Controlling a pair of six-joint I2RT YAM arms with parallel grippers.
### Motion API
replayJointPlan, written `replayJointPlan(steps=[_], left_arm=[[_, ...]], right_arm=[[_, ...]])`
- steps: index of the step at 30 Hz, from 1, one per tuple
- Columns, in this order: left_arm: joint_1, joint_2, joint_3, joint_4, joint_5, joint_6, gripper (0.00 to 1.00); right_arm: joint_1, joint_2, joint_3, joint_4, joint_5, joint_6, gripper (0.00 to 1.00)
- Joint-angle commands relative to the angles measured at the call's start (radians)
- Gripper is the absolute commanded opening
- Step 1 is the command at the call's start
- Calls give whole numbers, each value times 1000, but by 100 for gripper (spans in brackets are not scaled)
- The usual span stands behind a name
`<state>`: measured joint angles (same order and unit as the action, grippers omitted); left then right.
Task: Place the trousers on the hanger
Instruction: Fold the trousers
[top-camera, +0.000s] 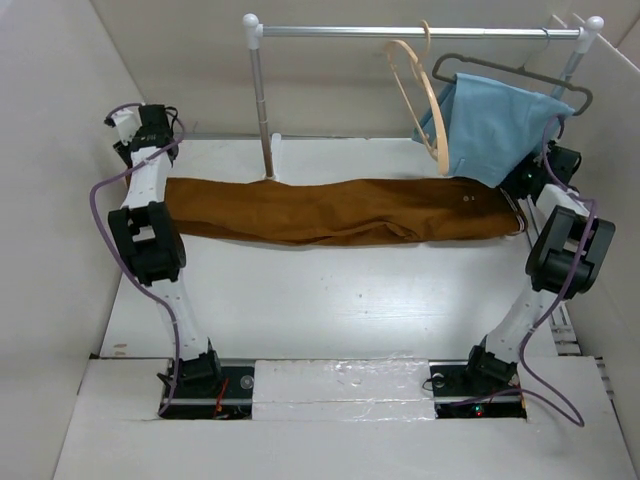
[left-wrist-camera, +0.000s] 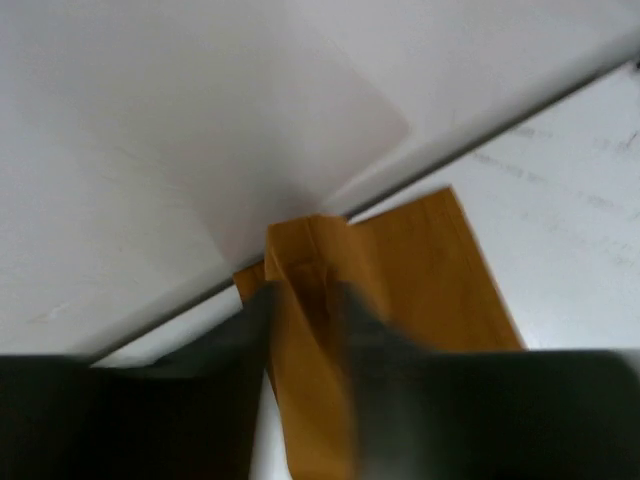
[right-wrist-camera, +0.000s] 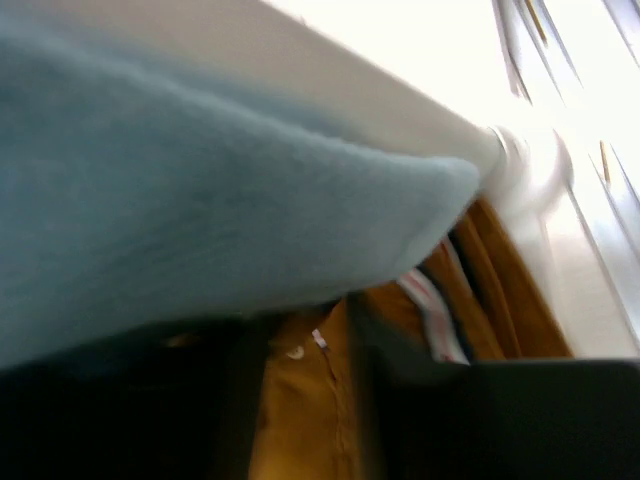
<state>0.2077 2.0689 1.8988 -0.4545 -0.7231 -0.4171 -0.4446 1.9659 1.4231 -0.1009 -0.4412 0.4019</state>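
Note:
The rust-brown trousers (top-camera: 340, 210) lie stretched flat across the back of the table, legs to the left and waistband to the right. The pale wooden hanger (top-camera: 420, 100) hangs empty from the rail, above the trousers' right half. My left gripper (top-camera: 163, 183) is at the leg ends. In its wrist view the jaws (left-wrist-camera: 305, 310) stand slightly apart with a fold of the trousers (left-wrist-camera: 420, 280) between them. My right gripper (top-camera: 517, 203) is at the waistband. Its jaws (right-wrist-camera: 300, 340) are also parted, over the buttoned, stripe-lined cloth (right-wrist-camera: 500, 300). Both wrist views are blurred.
A light blue cloth (top-camera: 490, 120) on a dark grey hanger (top-camera: 500, 70) hangs from the metal rail (top-camera: 420, 32) just above my right gripper and fills much of its view (right-wrist-camera: 200, 200). The rail's left post (top-camera: 262, 110) stands behind the trousers. White walls close in both sides.

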Motion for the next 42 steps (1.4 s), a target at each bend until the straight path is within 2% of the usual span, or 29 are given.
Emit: replayJointPlan(steps=[1, 2, 3, 4, 6, 8, 10, 11, 13, 14, 15, 16, 17, 19, 22, 27, 31, 37, 41, 42], left_arm=[[-5, 3, 49, 11, 8, 37, 51], [-5, 16, 55, 2, 36, 56, 63], [-5, 17, 71, -22, 33, 51, 72], [-5, 13, 77, -50, 36, 41, 77], [-5, -56, 34, -70, 82, 19, 79], [-5, -116, 11, -66, 121, 12, 80], [-5, -180, -85, -59, 172, -25, 80], [-5, -253, -133, -46, 242, -32, 80], [-5, -317, -291, -17, 278, -81, 76], [-5, -375, -346, 6, 350, -81, 74], [5, -400, -451, 29, 375, -86, 65], [15, -417, -499, 57, 396, -101, 62], [28, -444, -539, 75, 475, -109, 61], [39, -451, -642, 119, 524, -127, 60], [39, -411, -672, 143, 592, -160, 62], [39, -363, -658, 197, 697, -192, 64], [39, -333, -635, 208, 653, -195, 65], [48, -276, -609, 247, 596, -187, 65], [58, -198, -555, 206, 596, -210, 59], [58, -190, -541, 205, 593, -213, 54]], right_arm=[[36, 10, 14, 242, 36, 97, 46], [37, 13, 29, 216, 30, 69, 65], [46, 17, 69, 189, 18, 51, 70], [46, 21, 80, 147, 4, 25, 74], [32, -4, 58, 107, -34, -44, 80], [21, -40, 33, 106, -43, -69, 80], [-11, -93, -67, 121, -39, -101, 80], [-25, -142, -97, 125, -44, -112, 80], [-58, -191, -195, 139, -42, -124, 80], [-86, -223, -229, 153, -44, -124, 79], [-97, -272, -260, 159, -42, -127, 78], [-106, -300, -306, 158, -36, -142, 77], [-121, -324, -326, 155, -25, -153, 77], [-135, -389, -355, 123, -8, -195, 77], [-155, -468, -417, 106, 15, -228, 75], [-111, -541, -548, 141, -22, -207, 63], [13, -524, -604, 138, -90, -244, 69], [95, -512, -725, 237, -151, -259, 74], [118, -498, -728, 230, -159, -281, 75], [127, -493, -727, 218, -154, -288, 75]])
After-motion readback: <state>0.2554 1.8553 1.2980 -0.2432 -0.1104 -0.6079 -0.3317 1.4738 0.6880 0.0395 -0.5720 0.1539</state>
